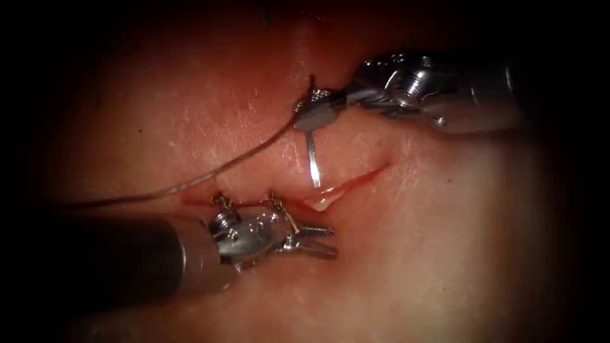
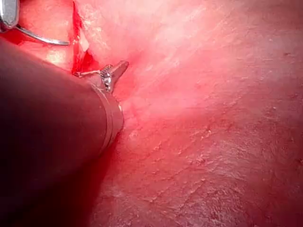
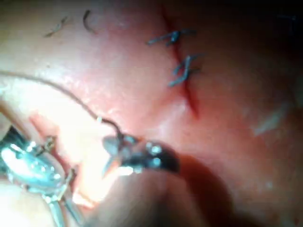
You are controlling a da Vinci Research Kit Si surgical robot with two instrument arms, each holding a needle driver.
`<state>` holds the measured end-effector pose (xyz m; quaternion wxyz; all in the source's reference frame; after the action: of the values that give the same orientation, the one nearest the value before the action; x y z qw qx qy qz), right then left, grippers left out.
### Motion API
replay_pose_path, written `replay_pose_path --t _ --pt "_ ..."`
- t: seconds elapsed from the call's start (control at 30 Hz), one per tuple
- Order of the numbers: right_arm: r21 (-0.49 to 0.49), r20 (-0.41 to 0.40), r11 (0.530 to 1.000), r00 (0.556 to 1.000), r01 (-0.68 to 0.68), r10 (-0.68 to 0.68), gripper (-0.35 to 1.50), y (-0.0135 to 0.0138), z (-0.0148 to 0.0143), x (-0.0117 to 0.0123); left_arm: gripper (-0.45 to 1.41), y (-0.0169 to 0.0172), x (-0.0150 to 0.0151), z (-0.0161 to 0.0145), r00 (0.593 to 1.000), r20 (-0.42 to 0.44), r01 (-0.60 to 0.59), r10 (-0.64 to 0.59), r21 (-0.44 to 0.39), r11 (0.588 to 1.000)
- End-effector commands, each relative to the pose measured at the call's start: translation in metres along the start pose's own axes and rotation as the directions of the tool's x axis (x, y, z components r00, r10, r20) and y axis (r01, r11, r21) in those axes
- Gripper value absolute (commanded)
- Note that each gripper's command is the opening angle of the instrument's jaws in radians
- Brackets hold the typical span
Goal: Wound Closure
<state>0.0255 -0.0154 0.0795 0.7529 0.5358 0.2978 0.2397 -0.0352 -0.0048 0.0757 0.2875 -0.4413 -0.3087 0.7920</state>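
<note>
The cut (image 1: 356, 180) runs across the tissue (image 1: 445, 254), and two stitches (image 1: 222, 201) (image 1: 276, 201) close its left part. My right tool (image 1: 316, 109) comes in from the right, jaws shut on the curved needle (image 1: 312, 159) near its thread end. The needle hangs down, its tip at the cut's far edge, right of the stitches; I cannot tell whether it touches the tissue. Thread (image 1: 210, 174) trails from the needle's end off to the left. My left tool (image 1: 321, 240) lies below the cut beside the right-hand stitch, jaws slightly open and holding nothing.
Red fluid lines the open part of the cut (image 1: 324, 202). In the right wrist view the two stitches (image 3: 173, 37) (image 3: 184, 68) lie beside the left tool, and short cut thread ends (image 3: 87, 21) rest on the tissue.
</note>
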Motion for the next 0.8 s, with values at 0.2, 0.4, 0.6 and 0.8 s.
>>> replay_pose_path --t 0.2,0.4,0.6,0.8 --pt "0.038 0.048 0.998 0.998 0.049 -0.051 -0.35 -0.0005 0.0019 -0.0006 0.29 -0.0001 -0.0004 0.0009 1.0 0.0 0.001 -0.001 -0.002 1.0" --pt "0.059 0.087 0.998 0.996 0.029 -0.034 -0.35 -0.0012 0.003 -0.0019 0.29 -0.0001 -0.0004 0.0008 1.0 0.0 0.001 -0.001 -0.003 1.0" --pt "0.043 0.091 0.996 0.994 -0.072 0.068 -0.35 -0.0005 0.003 -0.0026 0.29 -0.0002 -0.0004 0.0008 1.0 0.007 0.001 -0.001 0.003 1.0" --pt "0.04 0.103 0.991 0.987 -0.127 0.122 -0.35 0.0003 0.0034 -0.0034 0.29 -0.0001 -0.0004 0.0008 1.0 0.007 0.001 -0.001 0.003 1.0"
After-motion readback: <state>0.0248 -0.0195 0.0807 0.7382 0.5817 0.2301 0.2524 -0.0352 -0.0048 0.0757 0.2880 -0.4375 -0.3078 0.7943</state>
